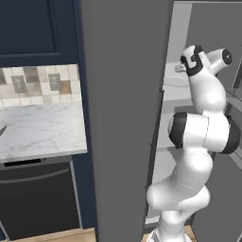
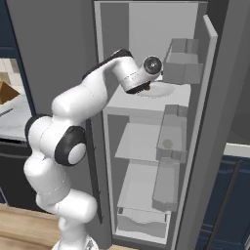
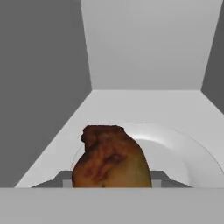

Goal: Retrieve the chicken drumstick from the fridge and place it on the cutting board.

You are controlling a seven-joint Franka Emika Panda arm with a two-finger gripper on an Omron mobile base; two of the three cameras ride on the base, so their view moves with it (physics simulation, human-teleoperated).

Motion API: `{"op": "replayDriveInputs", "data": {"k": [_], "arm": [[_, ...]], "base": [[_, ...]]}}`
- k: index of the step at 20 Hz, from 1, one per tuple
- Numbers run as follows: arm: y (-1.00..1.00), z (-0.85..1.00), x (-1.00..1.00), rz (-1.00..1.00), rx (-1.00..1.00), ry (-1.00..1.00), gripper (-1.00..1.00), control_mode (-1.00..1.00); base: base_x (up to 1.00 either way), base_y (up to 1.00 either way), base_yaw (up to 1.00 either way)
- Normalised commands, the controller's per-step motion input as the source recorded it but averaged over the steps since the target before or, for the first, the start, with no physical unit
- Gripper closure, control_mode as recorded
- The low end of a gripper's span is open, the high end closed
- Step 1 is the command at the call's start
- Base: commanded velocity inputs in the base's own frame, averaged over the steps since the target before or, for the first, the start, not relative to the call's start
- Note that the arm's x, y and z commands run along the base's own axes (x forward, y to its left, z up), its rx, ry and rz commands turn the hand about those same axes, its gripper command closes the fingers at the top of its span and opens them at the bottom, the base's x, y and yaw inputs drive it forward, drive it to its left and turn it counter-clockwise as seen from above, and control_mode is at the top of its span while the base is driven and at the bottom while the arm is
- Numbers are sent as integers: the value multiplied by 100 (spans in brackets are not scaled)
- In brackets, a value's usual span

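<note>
Pincer (image 2: 146, 89) state hidden behind the lumpy, glossy brown-orange chicken drumstick (image 3: 111, 158), low centre in hand view, over a smooth round white plate (image 3: 183, 151) on the fridge (image 2: 146, 39) shelf.

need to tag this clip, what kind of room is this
A simulated kitchen, most likely: an open fridge with pale shelves, a marble counter under a tiled backsplash, and a chicken drumstick on a white plate.

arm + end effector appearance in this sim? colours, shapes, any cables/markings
Glossy white, rounded, bulbous arm links with black bands at the joints. The wrist ends in a white cylinder with a dark round cap. End effector is small and dark, details too small to tell. No cables or markings visible.
</note>
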Motion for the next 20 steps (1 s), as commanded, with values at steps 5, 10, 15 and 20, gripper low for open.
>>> {"op": "replayDriveInputs", "data": {"k": [5,10,15,20], "arm": [[14,86,-100,-1,0,-2,100,-100],[5,18,-100,0,0,0,100,-100],[30,-16,-100,0,-3,11,100,-100],[33,-64,-100,0,-6,31,100,-100]], "base": [[0,0,0],[0,0,0],[0,0,0],[0,0,0]]}}
